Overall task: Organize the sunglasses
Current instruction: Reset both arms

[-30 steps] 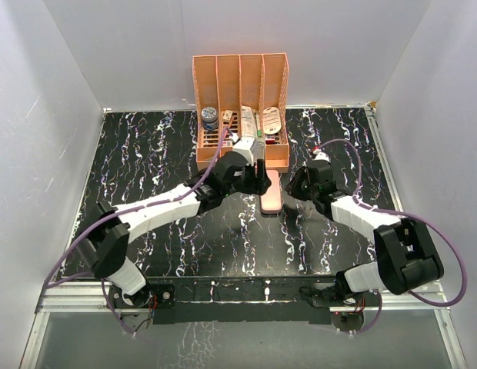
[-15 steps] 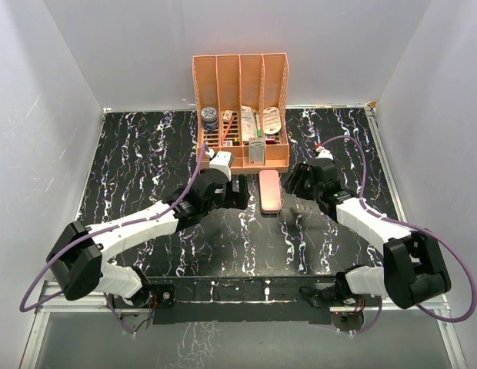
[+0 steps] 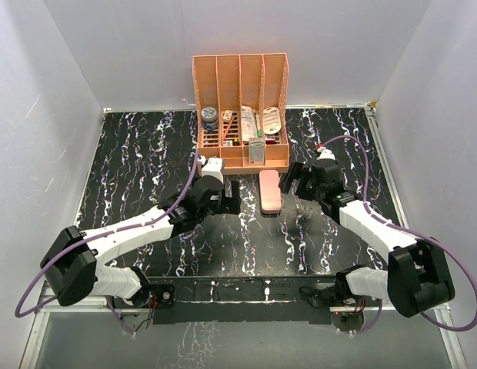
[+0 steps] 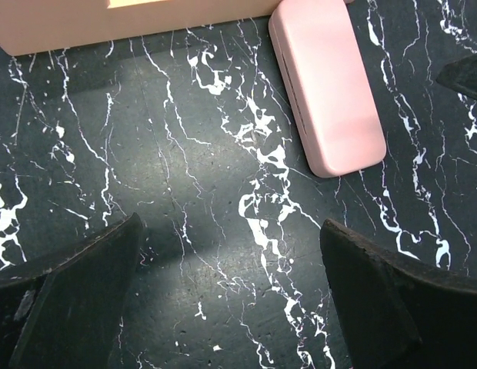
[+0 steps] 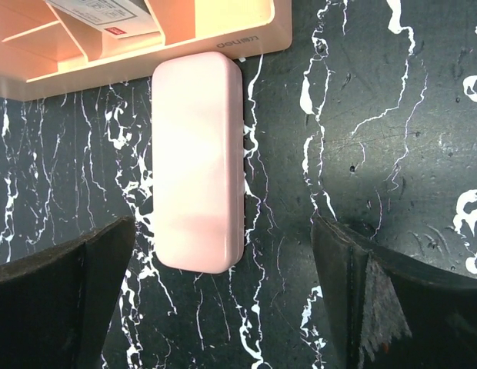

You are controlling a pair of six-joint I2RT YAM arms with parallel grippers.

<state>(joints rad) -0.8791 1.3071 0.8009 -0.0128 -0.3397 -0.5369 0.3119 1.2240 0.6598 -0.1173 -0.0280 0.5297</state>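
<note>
The sunglasses do not show in any view. A shut pink glasses case point(image 3: 270, 191) lies on the black marbled table, its far end against the orange organizer point(image 3: 240, 100). My left gripper point(image 3: 231, 199) hovers just left of the case, open and empty. In the left wrist view its jaws point(image 4: 231, 231) frame bare table, with the case point(image 4: 327, 84) up and to the right. My right gripper point(image 3: 289, 183) sits just right of the case, open and empty. In the right wrist view the case point(image 5: 198, 161) lies ahead of the open jaws point(image 5: 223, 227), nearer the left finger point(image 5: 85, 284).
The organizer's front wall point(image 5: 146, 58) runs across the top of the right wrist view; its slots hold a can point(image 3: 210, 117), cards and small boxes. White walls close in the table on three sides. The left arm's purple cable point(image 3: 38, 284) loops at the near left.
Both grippers have opened, and the left has drawn back from the case. The left arm has pulled away from the organizer toward the near left. The case stays where it was.
</note>
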